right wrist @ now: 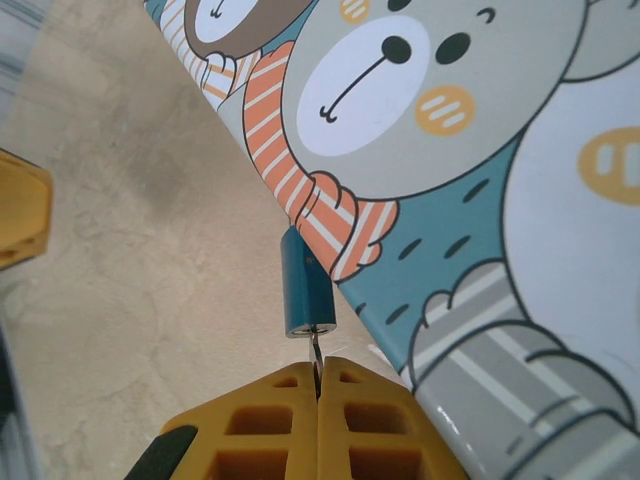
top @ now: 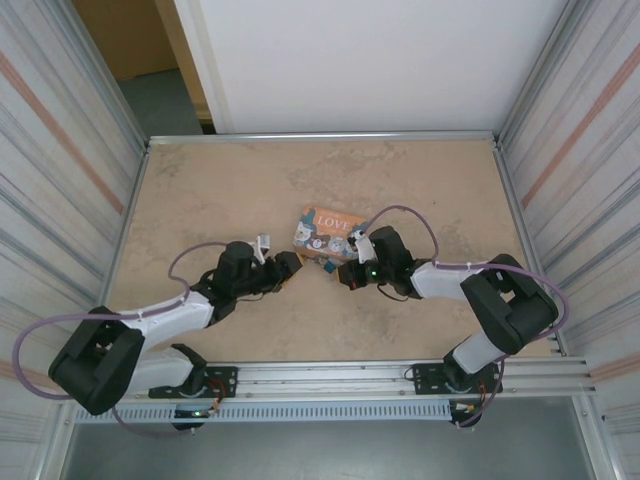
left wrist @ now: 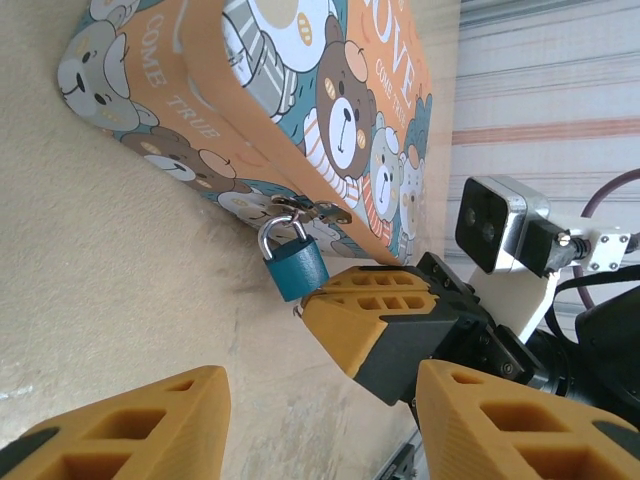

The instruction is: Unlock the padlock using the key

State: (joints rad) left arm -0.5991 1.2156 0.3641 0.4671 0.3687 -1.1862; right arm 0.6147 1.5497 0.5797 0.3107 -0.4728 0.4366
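Note:
A small teal padlock [left wrist: 297, 265] hangs by its silver shackle from the clasp of a bear-printed box [left wrist: 330, 110]. In the right wrist view the padlock [right wrist: 307, 285] points its keyhole toward me, and the thin metal key [right wrist: 316, 352] sits in that keyhole. My right gripper [right wrist: 319, 385] is shut on the key's head, its yellow fingers [left wrist: 375, 310] just below the lock. My left gripper [left wrist: 320, 430] hovers open a short way from the lock, nothing between its fingers. From above, the left gripper [top: 287, 266] and right gripper [top: 345, 272] face each other at the box's near edge [top: 325, 232].
The box lies near the middle of the beige tabletop [top: 220, 190]. Striped curtains close in both sides and a white panel [top: 380, 60] stands at the back. A metal rail [top: 330, 375] runs along the near edge by the arm bases.

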